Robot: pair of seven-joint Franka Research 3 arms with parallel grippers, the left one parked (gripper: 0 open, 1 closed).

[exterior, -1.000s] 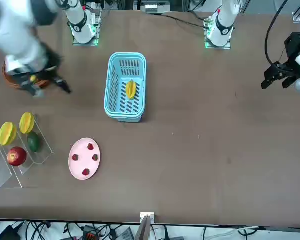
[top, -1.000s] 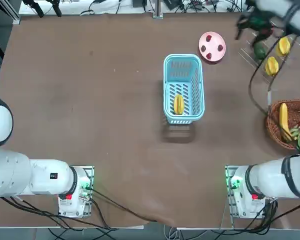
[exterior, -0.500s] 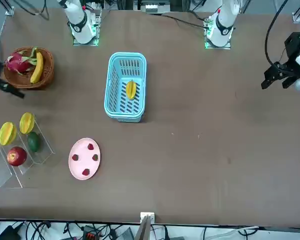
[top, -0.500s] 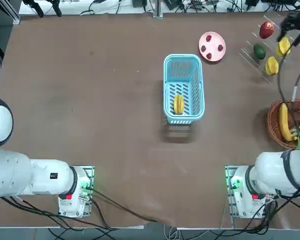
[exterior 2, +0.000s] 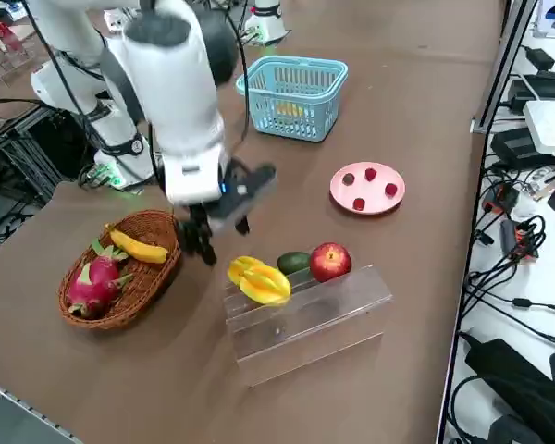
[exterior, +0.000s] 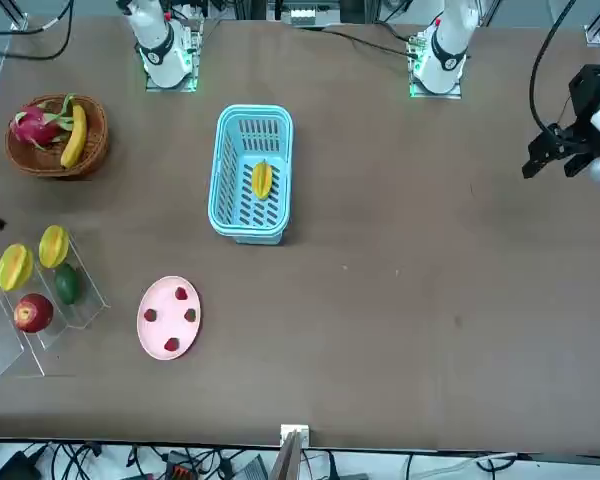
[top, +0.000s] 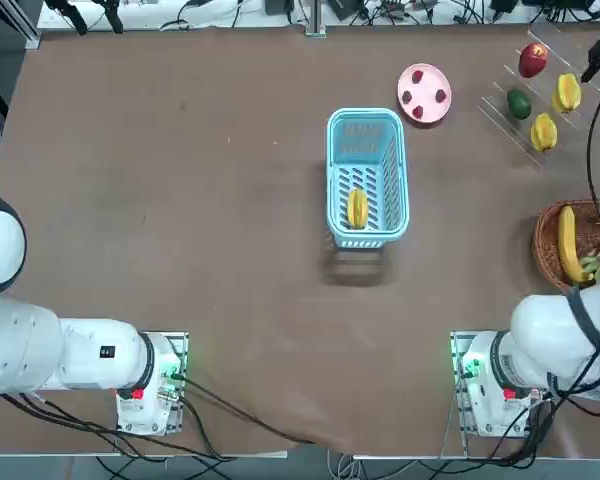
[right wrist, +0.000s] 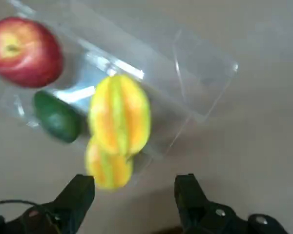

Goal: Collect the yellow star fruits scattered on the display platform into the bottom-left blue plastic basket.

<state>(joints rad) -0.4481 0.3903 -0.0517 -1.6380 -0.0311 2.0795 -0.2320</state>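
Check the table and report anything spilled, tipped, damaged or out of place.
Nothing stands out. One yellow star fruit lies in the upright light blue plastic basket; two more sit on the clear acrylic rack. The open right gripper hovers beside the rack.

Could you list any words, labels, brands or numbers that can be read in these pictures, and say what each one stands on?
None can be read.
Blue plastic basket, pink plate, display platform and fruits: no print shows.
Left arm's base: a small dark mark, too small to read.
The open right end effector, above the star fruits, bears no lettering.
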